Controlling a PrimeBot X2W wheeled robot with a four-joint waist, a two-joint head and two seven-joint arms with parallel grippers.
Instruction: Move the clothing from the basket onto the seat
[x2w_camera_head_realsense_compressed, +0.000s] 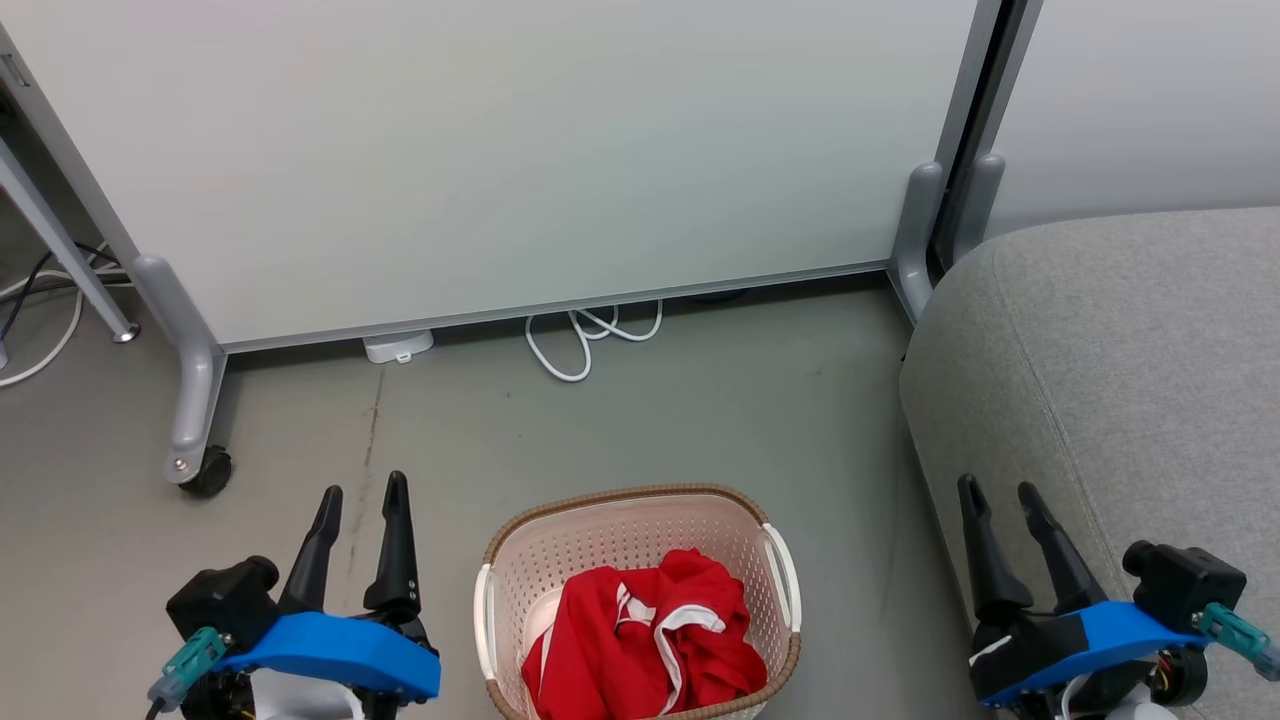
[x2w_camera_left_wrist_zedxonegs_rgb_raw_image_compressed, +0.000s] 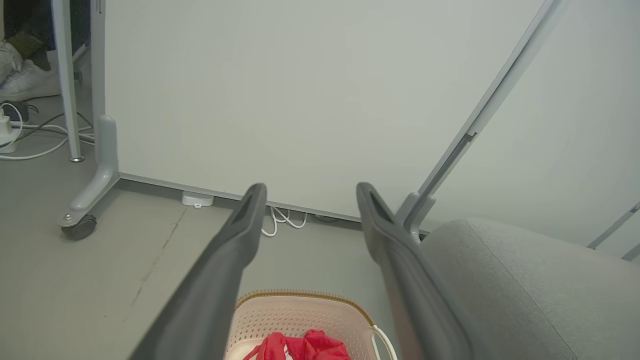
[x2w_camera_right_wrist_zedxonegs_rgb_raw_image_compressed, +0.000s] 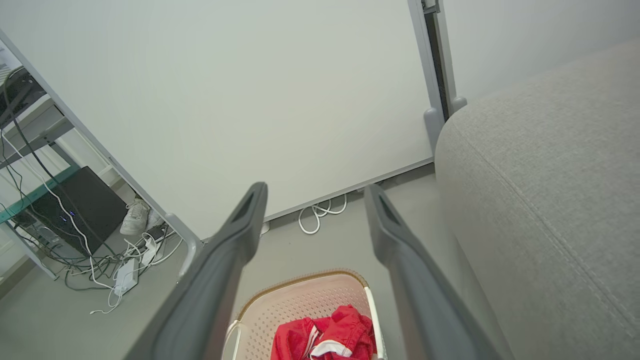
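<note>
Left claw: two dark fingers spread apart, nothing between them. It hangs over bare grey floor, touching nothing.

Right claw: fingers likewise parted and empty. In the head view it sits against the near corner of the seat; whether it touches the fabric, cannot tell.

Between the two claws, to the right of the left one and to the left of the right one, the basket stands on the floor. Brown woven-look rim, cream perforated walls, a white handle on each side. In both wrist views it lies below the spread fingers.

The clothing is inside the basket, a bunched red heap with white bands showing, all of it below the rim. How many pieces, cannot tell.

The seat, grey fabric with a stitched seam, runs on ahead of and outward from the right claw. It is bare, and stands near the basket but apart from it.

Ahead of both claws: a pale partition panel on grey legs, and a caster just ahead of the left claw. A looped white cable lies at the panel's foot, beyond the basket.
</note>
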